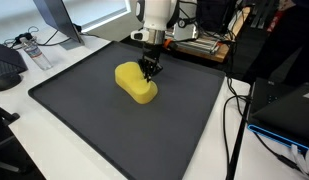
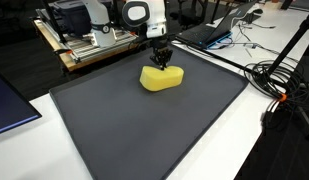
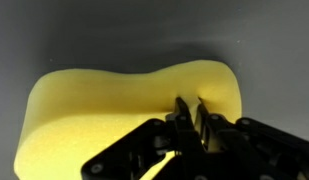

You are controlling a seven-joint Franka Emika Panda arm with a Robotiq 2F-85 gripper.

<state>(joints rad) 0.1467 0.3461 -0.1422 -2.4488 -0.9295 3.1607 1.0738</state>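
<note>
Around the sponge (image 1: 135, 84) the dark mat (image 1: 94, 130) lies bare on every side. Widest free room: lower half of frame in both exterior views, from sponge to near mat edge (image 2: 144, 135).

Mat edges: the far edge runs just behind the gripper (image 1: 149, 70), close to a wooden platform (image 2: 84, 50) carrying the arm's base. This is the tightest side. The right edge in an exterior view borders a tangle of black cables (image 2: 279, 80) on the white table (image 2: 244, 140). In an exterior view a plastic bottle (image 1: 32, 50) stands at upper left, off the mat and well apart from the sponge.

Sponge position: upper middle of mat, nearer the far edge than the near one. Lies flat, long axis roughly across the frame (image 2: 162, 78).

Sponge appearance: plain yellow foam, thick, rounded corners, waisted outline like a peanut. Wrist view shows one long side dipping inward at the middle (image 3: 104, 100). Surface matte, no marks seen.

Gripper: comes down at a tilt onto the sponge's top (image 2: 162, 62). Wrist view: gripper (image 3: 190, 112) sits at the foam's right-hand lobe. Fingers (image 3: 181, 108) drawn almost together, only a thin slit between them, tips sunk into the foam and pinching it.
</note>
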